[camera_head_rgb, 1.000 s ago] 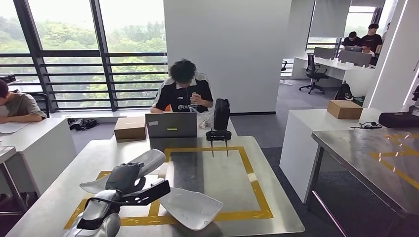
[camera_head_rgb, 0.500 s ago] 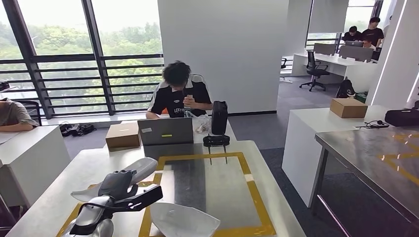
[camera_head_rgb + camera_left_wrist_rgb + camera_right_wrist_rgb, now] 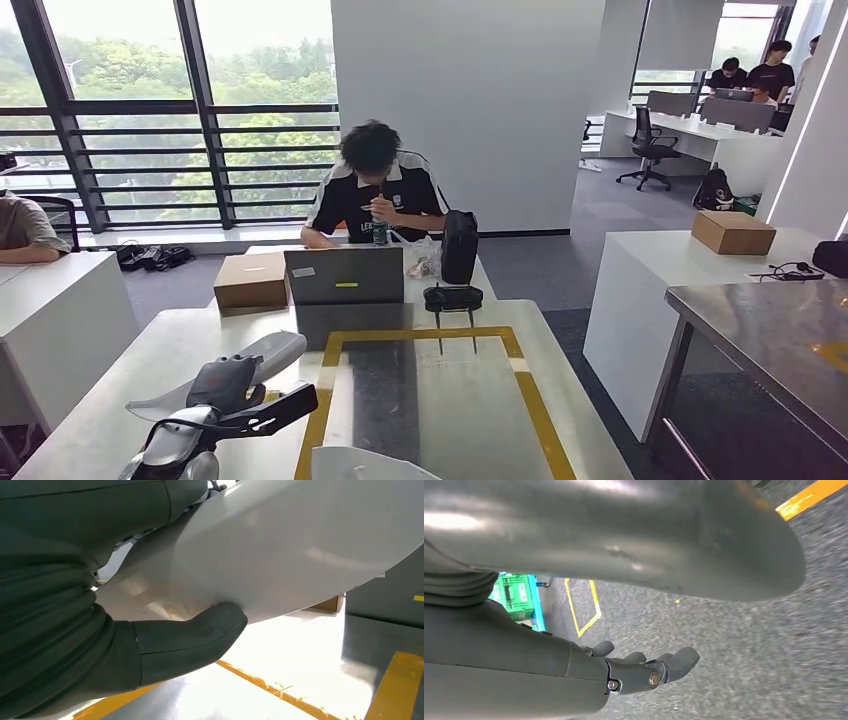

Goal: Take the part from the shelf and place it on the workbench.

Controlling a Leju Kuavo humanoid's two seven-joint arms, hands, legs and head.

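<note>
My left hand (image 3: 232, 386) grips a white curved shell part (image 3: 276, 350) just above the left side of the steel workbench (image 3: 175, 340), beside the left edge of the yellow tape square (image 3: 420, 333). In the left wrist view the thumb (image 3: 192, 639) presses on the part's pale underside (image 3: 300, 555), with the bench top and yellow tape close below. A second white shell part (image 3: 366, 465) lies on the bench at the picture's lower edge, inside the square. My right hand (image 3: 644, 672) hangs over grey floor, fingers apart and holding nothing.
At the bench's far end stand a grey laptop (image 3: 344, 276), a cardboard box (image 3: 251, 281) and a black device with two thin prongs (image 3: 452, 298). A person (image 3: 373, 190) sits behind the laptop. A second steel table (image 3: 780, 340) is to the right, across an aisle.
The whole picture has shifted, so the camera has moved; the bench now lies lower in it and the lying part sits at the bottom edge. My left hand keeps its hold on the shell part.
</note>
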